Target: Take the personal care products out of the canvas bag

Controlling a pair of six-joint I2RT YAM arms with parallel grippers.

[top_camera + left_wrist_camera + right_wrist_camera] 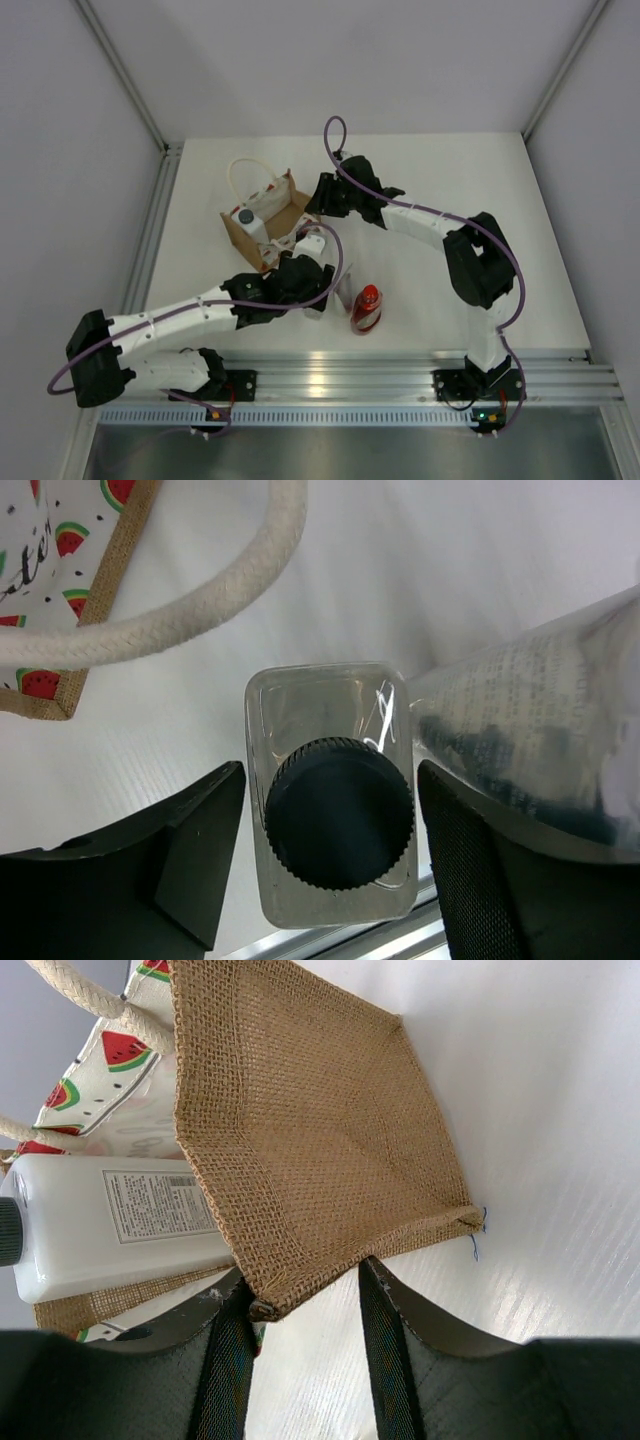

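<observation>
L claw (pixel 330 772) is opening around a bottle w/ dark cap (pixel 338 825). In the left wrist view its fingers (pixel 190 850) stand apart on both sides of the clear-looking body. The bottle stands upright on the worktop (pixel 480 170), seen cap-on from above. A flat tube (pixel 530 730) w/ small print lies just beside it, at the right of that frame. A white rope handle (pixel 200 600) curves across the upper left, w/ the watermelon-print side of the bag in the corner behind it.

R claw (pixel 305 1275) is released, jaws apart. The burlap corner of the canvas bag (pixel 275 205) pokes between them. It touches the finger on the frame's left and stays clear of the other one.

The bag sits upper left of centre in the top view, R claw at its right edge. A white bottle (pixel 110 1225) is still inside, standing upright w/ label showing and dark cap at the far left of the right wrist frame.

The red bottle (pixel 366 308) is out on the worktop, lower centre of the top view, near the L claw and well apart from the bag.
</observation>
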